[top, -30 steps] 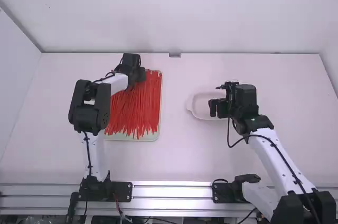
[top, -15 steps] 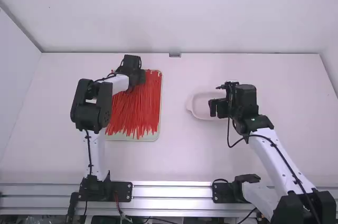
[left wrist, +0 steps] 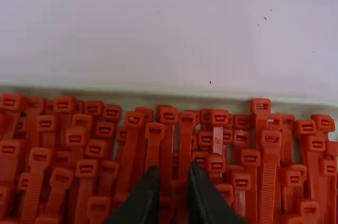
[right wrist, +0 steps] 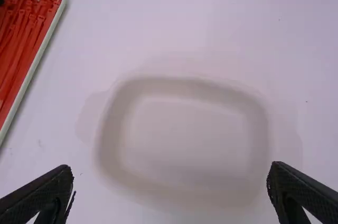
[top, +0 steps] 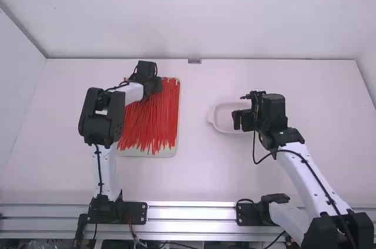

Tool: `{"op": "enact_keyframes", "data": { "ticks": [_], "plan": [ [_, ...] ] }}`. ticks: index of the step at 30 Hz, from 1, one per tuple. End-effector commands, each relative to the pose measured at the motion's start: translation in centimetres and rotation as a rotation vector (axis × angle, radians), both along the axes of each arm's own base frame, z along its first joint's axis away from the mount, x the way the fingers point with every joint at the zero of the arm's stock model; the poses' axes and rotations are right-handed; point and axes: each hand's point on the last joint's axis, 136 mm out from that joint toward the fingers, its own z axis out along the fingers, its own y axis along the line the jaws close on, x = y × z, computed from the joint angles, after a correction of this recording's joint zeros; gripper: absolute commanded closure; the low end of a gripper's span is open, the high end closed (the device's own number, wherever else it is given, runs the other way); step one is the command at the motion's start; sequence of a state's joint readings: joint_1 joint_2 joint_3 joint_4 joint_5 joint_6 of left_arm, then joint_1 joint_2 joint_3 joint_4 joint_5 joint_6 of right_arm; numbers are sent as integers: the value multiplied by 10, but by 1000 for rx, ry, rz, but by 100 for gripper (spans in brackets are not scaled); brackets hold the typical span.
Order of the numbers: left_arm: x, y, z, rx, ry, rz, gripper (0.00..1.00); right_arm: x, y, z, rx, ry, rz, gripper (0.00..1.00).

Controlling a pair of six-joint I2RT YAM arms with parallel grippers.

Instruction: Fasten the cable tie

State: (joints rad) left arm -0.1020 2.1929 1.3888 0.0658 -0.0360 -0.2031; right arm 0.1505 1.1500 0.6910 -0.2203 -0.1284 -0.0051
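So the left gripper [left wrist: 172,170] is barely open, tips buried among the red cable ties [left wrist: 84,145], any grip hard to make out. The right gripper [right wrist: 169,168] hangs wide open and empty over a white dish [right wrist: 179,84] on the white table [top: 264,84].

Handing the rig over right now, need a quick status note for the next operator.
Left claw: down in the red cable ties at the far end of the tray; grip unconfirmed.
Right claw: open wide, above the empty white dish.
Done: nothing fastened, no tie lifted out.
To do: pick one tie, thread tail through head, pull tight.
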Motion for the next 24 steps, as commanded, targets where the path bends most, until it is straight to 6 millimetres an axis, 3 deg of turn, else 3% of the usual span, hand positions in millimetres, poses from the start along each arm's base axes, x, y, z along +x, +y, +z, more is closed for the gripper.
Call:
{"op": "enact_keyframes", "data": {
  "ticks": [1,24],
  "plan": [
    [-3,3,-9,0,18,15,86,6,2,9,7,-17,5,2],
    [0,0,-2,-6,17,15,98,6,2,9,7,-17,4,2]
  ]
}}
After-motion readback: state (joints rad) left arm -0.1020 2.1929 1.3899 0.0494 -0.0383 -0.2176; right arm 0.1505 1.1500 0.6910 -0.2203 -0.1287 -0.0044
